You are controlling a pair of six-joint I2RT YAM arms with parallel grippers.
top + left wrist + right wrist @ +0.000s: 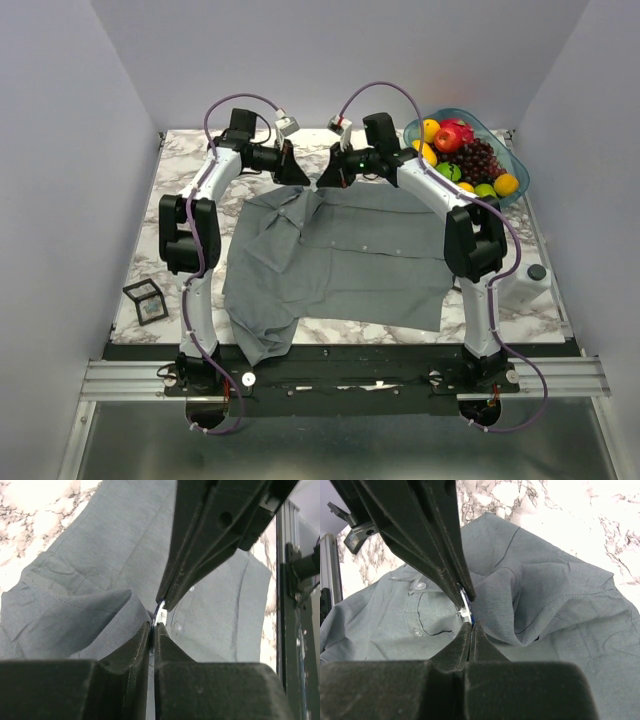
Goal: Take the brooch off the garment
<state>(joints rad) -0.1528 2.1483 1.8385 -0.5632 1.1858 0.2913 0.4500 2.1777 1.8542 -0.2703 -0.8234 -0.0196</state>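
The left gripper, a pair of black tapered fingers, is drawn in narrow, its tips almost touching. In its own wrist view we see a thin pale sliver caught between those tips, so it appears to be pinching the rim of the small, round blue brooch.

From overhead, this gripper reaches down at the far middle of the white, grey-veined marble table, over the collar end of the large grey button-up shirt. The shirt lies spread flat towards the arm bases, and the cloth near the collar is gathered up into soft folds.

We see the brooch best from the right wrist camera. It is a tiny disc turned nearly edge-on, showing a curved blue face and a bright whitish rim. It is far smaller than the shirt and sits on the raised fold beside two pale buttons. It lies directly between the two grippers' tips, with the left fingers on its upper edge and the right fingers just below it.

The right gripper, also black and tapered, is fully closed, with its tips meeting at the lower edge of the brooch. We cannot tell whether it is nipping cloth or the pin itself.

Further right, a clear teal bowl of mixed fruit stands at the table's far corner.
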